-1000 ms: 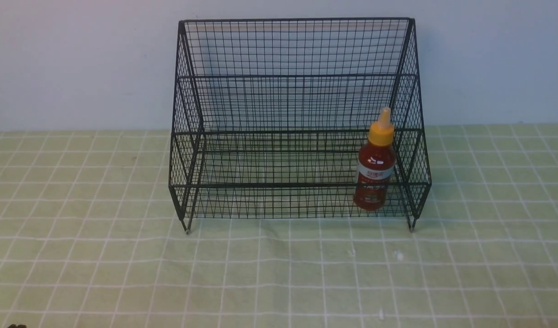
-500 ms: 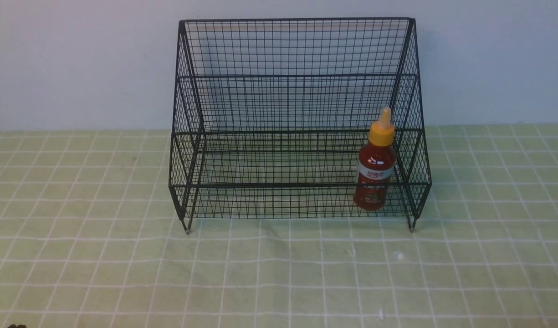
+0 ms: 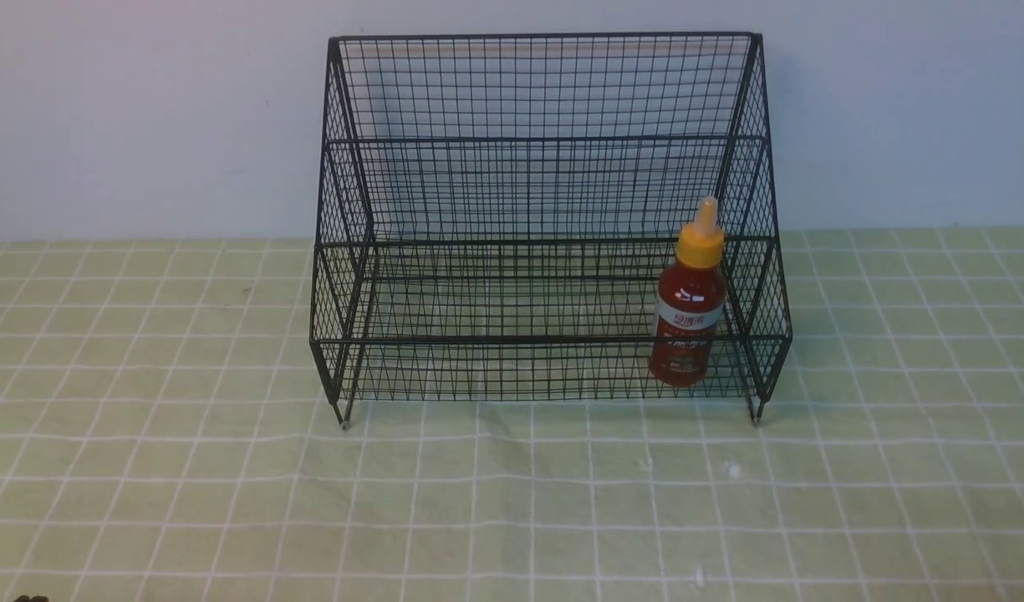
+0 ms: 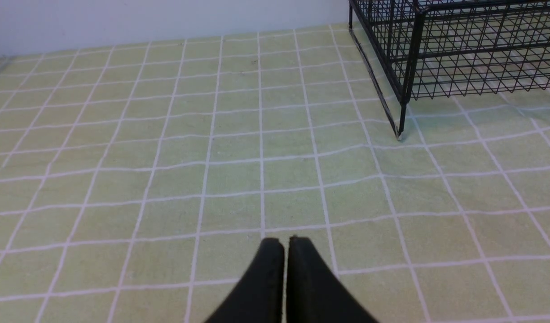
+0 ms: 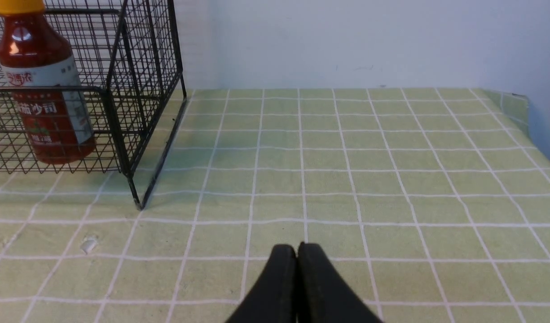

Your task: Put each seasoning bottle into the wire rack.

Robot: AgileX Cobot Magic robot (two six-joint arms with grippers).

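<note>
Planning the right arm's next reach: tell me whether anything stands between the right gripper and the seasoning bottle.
Yes. The seasoning bottle stands upright inside the wire rack, so the rack's front mesh rail and corner post lie between it and the shut right gripper. The tablecloth between shows no other object.

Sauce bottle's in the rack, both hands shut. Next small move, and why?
Probably none: hold both hands back. The only sauce bottle in view stands upright in the rack's lower tier, right end. The left hand and right hand are shut over bare tablecloth.
</note>
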